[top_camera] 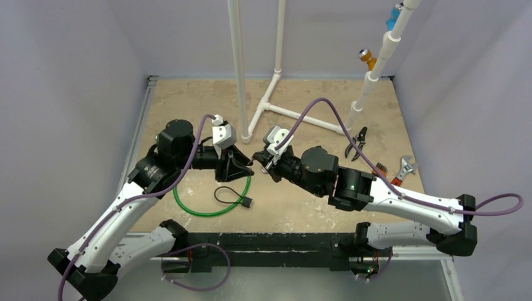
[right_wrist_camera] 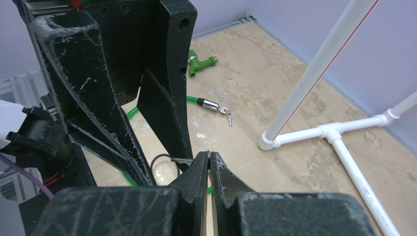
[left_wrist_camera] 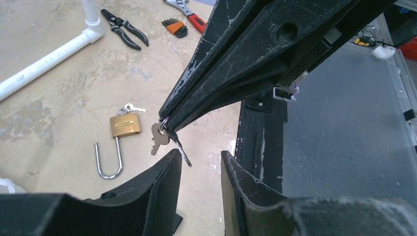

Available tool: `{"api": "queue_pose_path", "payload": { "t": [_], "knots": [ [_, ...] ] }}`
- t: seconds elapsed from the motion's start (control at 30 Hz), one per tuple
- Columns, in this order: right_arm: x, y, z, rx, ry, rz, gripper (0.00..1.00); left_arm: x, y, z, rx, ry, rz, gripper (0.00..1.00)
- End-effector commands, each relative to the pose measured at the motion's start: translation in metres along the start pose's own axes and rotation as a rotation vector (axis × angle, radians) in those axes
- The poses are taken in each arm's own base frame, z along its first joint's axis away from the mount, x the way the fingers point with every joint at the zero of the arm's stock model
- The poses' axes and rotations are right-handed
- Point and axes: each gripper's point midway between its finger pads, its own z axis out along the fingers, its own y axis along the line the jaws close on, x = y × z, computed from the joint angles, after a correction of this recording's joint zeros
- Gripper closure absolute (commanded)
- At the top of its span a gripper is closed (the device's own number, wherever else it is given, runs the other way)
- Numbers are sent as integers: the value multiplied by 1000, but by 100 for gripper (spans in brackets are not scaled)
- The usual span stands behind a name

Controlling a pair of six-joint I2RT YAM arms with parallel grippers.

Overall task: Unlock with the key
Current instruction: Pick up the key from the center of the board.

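My right gripper (left_wrist_camera: 167,123) reaches in from the upper right of the left wrist view, shut on a ring that carries a silver key (left_wrist_camera: 158,138) and a darker key (left_wrist_camera: 179,147), both dangling below its tips. My left gripper (left_wrist_camera: 200,153) stands open just beneath; the darker key's blade hangs by the tip of its left finger (left_wrist_camera: 169,160) and is not gripped. A brass padlock (left_wrist_camera: 125,124) lies on the table to the left, one end of its shackle (left_wrist_camera: 109,162) free of the body. From above, both grippers meet at mid-table (top_camera: 251,160) and hide the padlock.
Pliers (top_camera: 356,143), a red-handled wrench (top_camera: 404,168) and a hex key set (left_wrist_camera: 174,27) lie at the right. A white pipe frame (top_camera: 276,106) stands behind. A green cable loop (top_camera: 210,204) and a black cable (top_camera: 232,195) lie near the left arm.
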Motion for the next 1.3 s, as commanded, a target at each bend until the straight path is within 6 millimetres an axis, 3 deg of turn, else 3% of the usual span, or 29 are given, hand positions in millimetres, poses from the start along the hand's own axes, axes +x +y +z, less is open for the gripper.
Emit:
{"api": "queue_pose_path", "payload": {
  "t": [0.0,0.13,0.23,0.43,0.5,0.6,0.67,0.8,0.93,1.03,1.17,1.27],
  "knots": [
    [-17,-2,-2,15,-61,7,100,-28,1,-4,-36,-61,45,69],
    [-19,1,-3,2,-67,9,100,-33,10,-6,-94,-73,35,83],
    [-19,5,-4,-12,-68,12,100,-35,13,-6,-110,-74,43,100],
    [-25,13,-8,-53,-83,46,100,-24,9,-7,-75,-31,113,100],
    [-28,21,-12,-102,-91,83,91,-20,8,-9,-59,-11,178,100],
    [-34,21,-21,-114,-105,126,61,-14,4,-15,-28,35,299,100],
    [-42,16,-29,-109,-120,140,50,-10,-2,-21,12,78,399,100],
    [-59,-6,-45,-99,-162,201,47,-8,-4,-38,27,162,639,100],
    [-63,-24,-45,-134,-163,292,47,-8,-5,-52,40,214,1009,100],
    [-65,-25,-37,-209,-153,356,49,-4,0,-57,50,251,1525,100],
    [-78,-24,-29,-392,-179,440,49,-7,7,-45,16,248,2261,100],
    [-75,-24,-29,-572,-176,514,44,-14,-34,-43,139,58,2488,100]
  ]
}}
